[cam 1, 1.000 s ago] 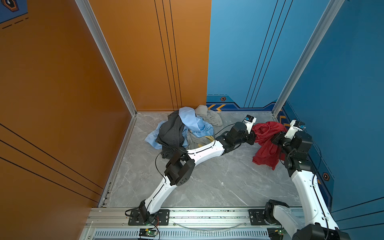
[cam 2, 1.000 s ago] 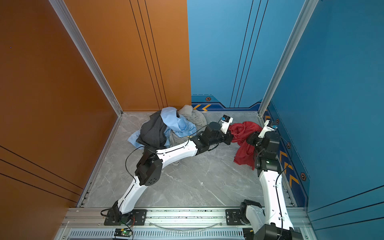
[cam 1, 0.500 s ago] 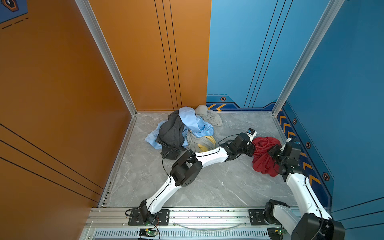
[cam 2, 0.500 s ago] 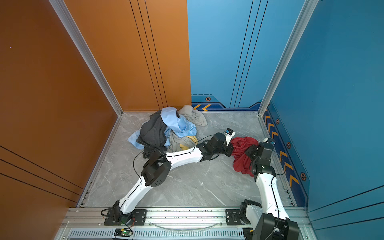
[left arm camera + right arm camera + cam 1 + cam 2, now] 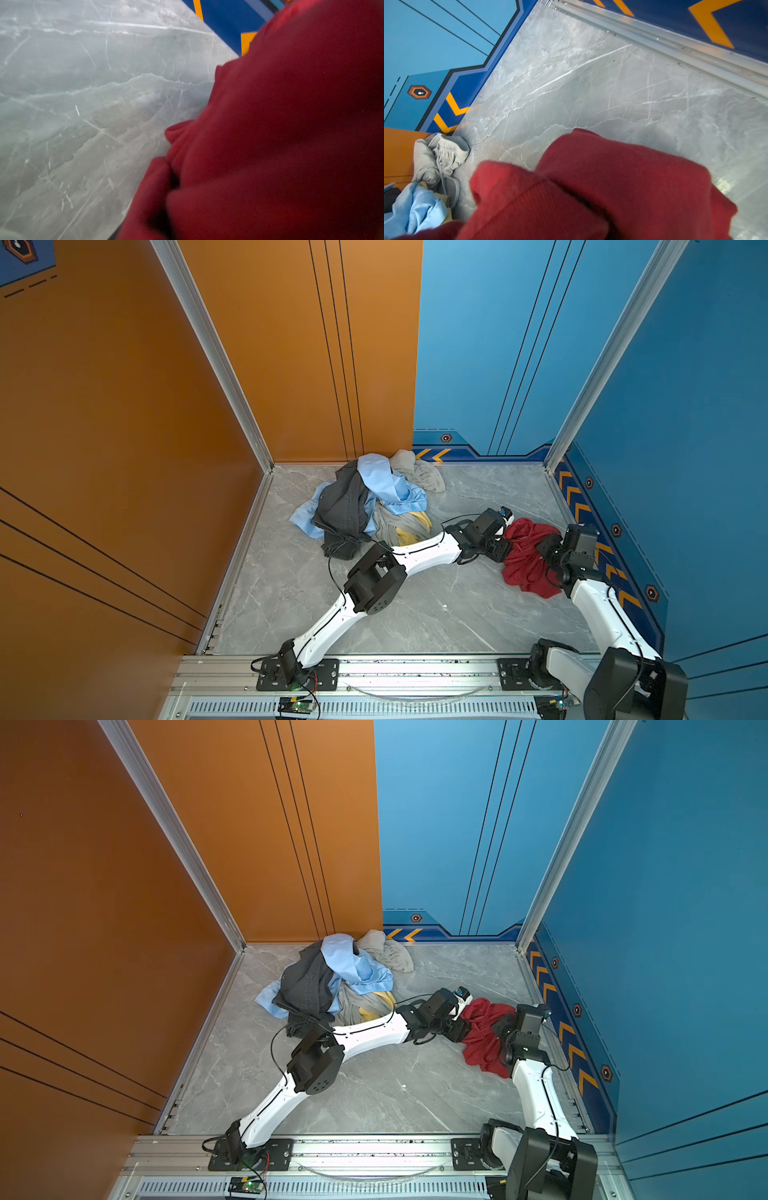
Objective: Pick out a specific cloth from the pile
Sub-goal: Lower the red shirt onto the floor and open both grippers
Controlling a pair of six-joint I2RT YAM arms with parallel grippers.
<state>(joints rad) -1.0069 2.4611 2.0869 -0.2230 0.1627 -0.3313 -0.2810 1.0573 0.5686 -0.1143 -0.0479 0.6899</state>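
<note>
Nearest the rail, the right arm (image 5: 602, 614) rises from its base and leans toward the right-hand blue wall, its black wrist bent down so that the right gripper (image 5: 545, 548) sits against the right side of the dark red cloth (image 5: 525, 568); its tips are buried in the folds in both top views, and it is drawn together, though whether cloth is caught between the jaws cannot be told; the right wrist view shows bunched red fabric (image 5: 591, 197) filling the foreground over the grey marble tabletop (image 5: 591, 83); the left arm (image 5: 415, 553) stretches from its base on the rail up through a black elbow and then lies low and nearly level across the middle, reaching to the right; the left gripper (image 5: 500, 549) presses into the left edge of the cloth (image 5: 484, 1048), and whether its jaws are apart or together cannot be told, since the fabric hides them and the left wrist view gives just a blurred red mass (image 5: 280, 135) beside bare marble; the cloth lies crumpled on the tabletop (image 5: 415, 614) between the two grippers, near the chevron-marked wall; farther back and well apart from it, the pile (image 5: 365, 506) of dark grey, light blue, beige-grey and yellow garments sits against the rear wall
</note>
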